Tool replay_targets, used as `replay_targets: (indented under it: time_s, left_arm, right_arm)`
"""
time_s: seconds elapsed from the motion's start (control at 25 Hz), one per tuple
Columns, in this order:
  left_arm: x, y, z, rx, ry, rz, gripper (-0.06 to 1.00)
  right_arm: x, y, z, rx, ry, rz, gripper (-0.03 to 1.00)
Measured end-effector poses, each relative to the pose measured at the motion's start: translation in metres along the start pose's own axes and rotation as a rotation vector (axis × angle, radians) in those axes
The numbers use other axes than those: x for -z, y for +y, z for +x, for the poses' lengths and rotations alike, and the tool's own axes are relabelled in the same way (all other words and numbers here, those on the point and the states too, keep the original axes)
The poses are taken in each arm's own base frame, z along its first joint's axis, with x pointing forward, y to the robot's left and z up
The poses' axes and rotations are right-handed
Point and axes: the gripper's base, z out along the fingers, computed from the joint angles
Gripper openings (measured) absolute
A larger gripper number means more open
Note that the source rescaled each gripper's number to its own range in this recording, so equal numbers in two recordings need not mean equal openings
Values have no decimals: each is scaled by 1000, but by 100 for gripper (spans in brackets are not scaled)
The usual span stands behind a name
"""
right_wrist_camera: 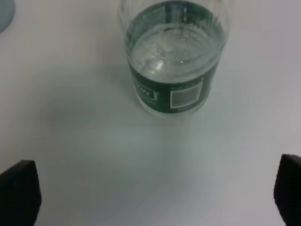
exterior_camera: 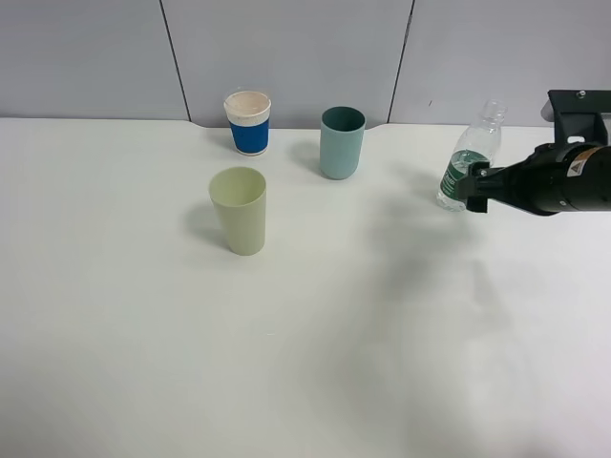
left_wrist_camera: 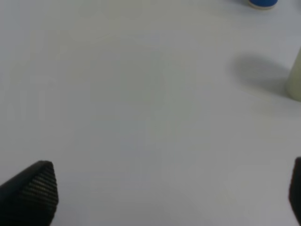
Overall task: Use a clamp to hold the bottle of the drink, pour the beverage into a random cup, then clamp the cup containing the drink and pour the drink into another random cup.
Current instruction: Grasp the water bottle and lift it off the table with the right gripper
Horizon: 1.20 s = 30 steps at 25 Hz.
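right clamp fingertips sit at opposite edges of the wrist view, spread wide, nothing between them but bare table: released. right arm enters from the right edge of the high view, roughly level, nose pointing left at the bottle. from above the clamp overlaps the bottle's label; the wrist view shows the bottle ahead of the fingertips, not yet between them.

bottle: upright, uncapped, clear plastic, green label with a barcode panel. beverage clear, surface level within the label band. stands on the right part of the table, well apart from the cups.

teal cup nearest, to the bottle's left. white cup with blue band further left at the back. yellow-green cup in front of that, upright; contents cannot be told.

left clamp: fingertips wide apart, released, over bare table; not seen in the high view.
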Motion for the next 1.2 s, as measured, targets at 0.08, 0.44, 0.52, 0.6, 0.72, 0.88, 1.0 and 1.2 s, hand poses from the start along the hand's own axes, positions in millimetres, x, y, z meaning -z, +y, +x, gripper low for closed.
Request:
replay_targets:
  time_s: [0.08, 0.44, 0.52, 0.6, 0.72, 0.88, 1.0, 1.2]
  left_arm:
    - [0, 0, 0, 0, 0, 0, 100]
    - [0, 0, 0, 0, 0, 0, 100]
    - [0, 0, 0, 0, 0, 0, 100]
    - [0, 0, 0, 0, 0, 0, 100]
    - [0, 0, 0, 0, 0, 0, 100]
    - [0, 0, 0, 0, 0, 0, 100]
    - [0, 0, 0, 0, 0, 0, 100]
    - [0, 0, 0, 0, 0, 0, 100]
  right_arm:
    - [-5, 0, 1, 12, -5, -2, 100]
    - [-25, 1, 5, 77, -52, -16, 100]
    - [-31, 1, 8, 97, -49, -17, 100]
    - [-36, 1, 10, 124, -48, -18, 100]
    - [-44, -1, 15, 143, -47, -8, 100]
    - [-51, -9, 19, 121, -42, 28, 100]
    - [-52, -15, 18, 101, -60, 50, 100]
    - [-54, -17, 10, 107, -167, 62, 100]
